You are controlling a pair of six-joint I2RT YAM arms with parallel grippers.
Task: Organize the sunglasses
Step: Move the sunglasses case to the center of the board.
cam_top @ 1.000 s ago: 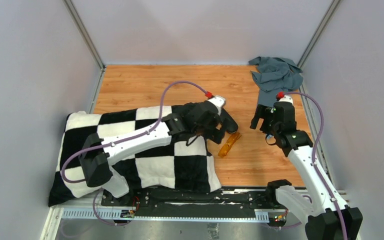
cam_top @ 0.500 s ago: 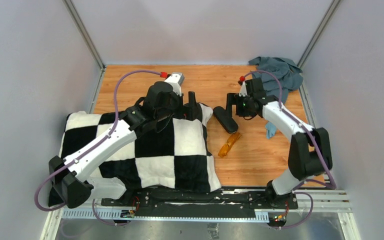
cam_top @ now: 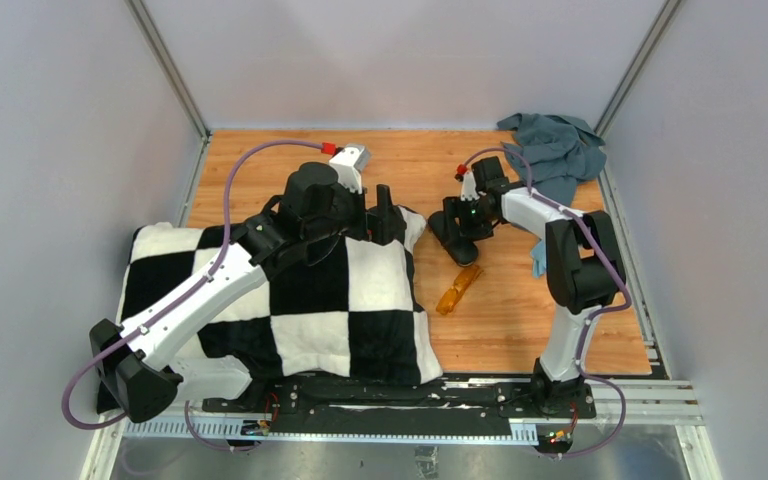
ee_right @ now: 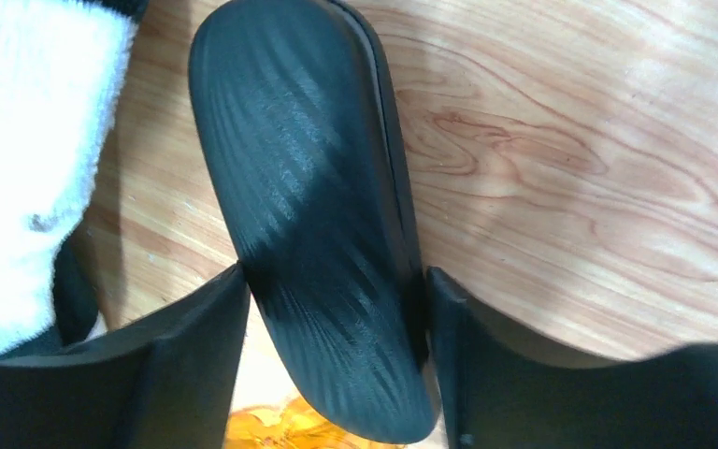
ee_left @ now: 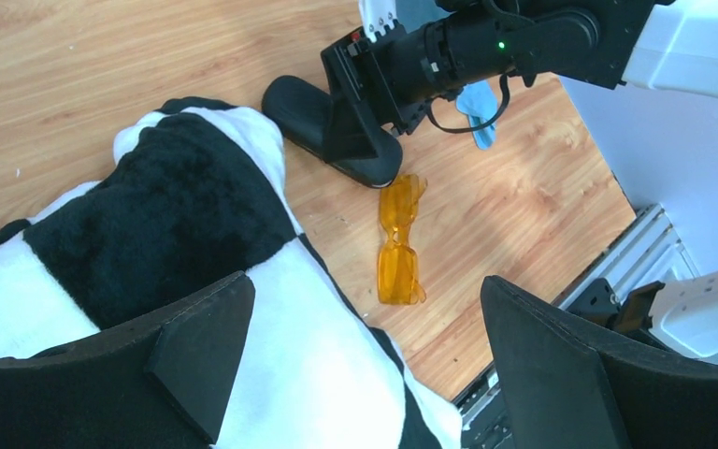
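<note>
Our right gripper (ee_right: pixel 337 281) straddles the black case (ee_right: pixel 308 168), one finger at each long side. We cannot tell whether it is clamping yet. Our left gripper (ee_left: pixel 365 365) hangs spread wide above the checkered cushion (ee_left: pixel 150 215). The amber sunglasses (ee_left: pixel 400 245) lie folded mid-table (cam_top: pixel 260 170), just nearward of the case, untouched.

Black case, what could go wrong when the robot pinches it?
1. The right pincer straddles the black case near one rounded end, not its middle, so the smooth case might slip out or swing.
2. The sunglasses lie right beside that end, so a skidding case could knock them away.
3. The case looks closed, so the sunglasses cannot go in yet.
</note>
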